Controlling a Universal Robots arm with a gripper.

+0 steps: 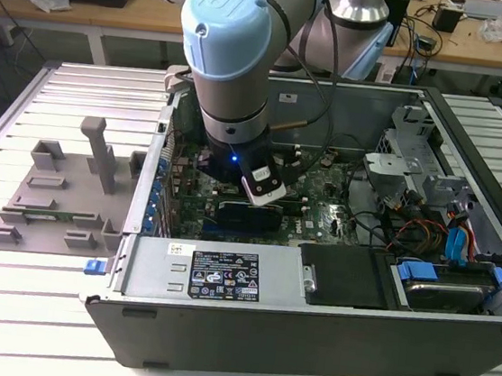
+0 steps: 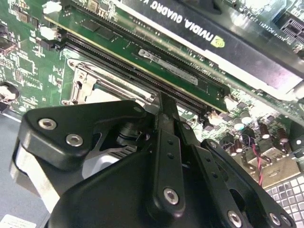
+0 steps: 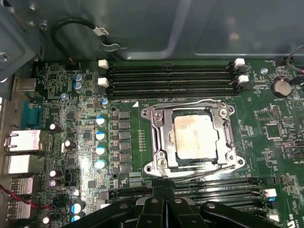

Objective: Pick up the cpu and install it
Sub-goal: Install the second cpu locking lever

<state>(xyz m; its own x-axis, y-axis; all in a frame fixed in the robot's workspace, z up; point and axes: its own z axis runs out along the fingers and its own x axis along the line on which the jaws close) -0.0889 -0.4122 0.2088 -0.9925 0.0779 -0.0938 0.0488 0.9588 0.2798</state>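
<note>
Cpu (image 3: 195, 137) flat in socket (image 3: 161, 156) — square, edges parallel to frame, face up

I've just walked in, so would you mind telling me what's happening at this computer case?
A robot arm is reaching down into the open computer case, working over the motherboard. In the first wrist view, the cpu lies in the metal-framed socket, its silver top showing through the frame. The gripper hangs just beside the socket, above the memory slots, with nothing visibly in it.
</note>
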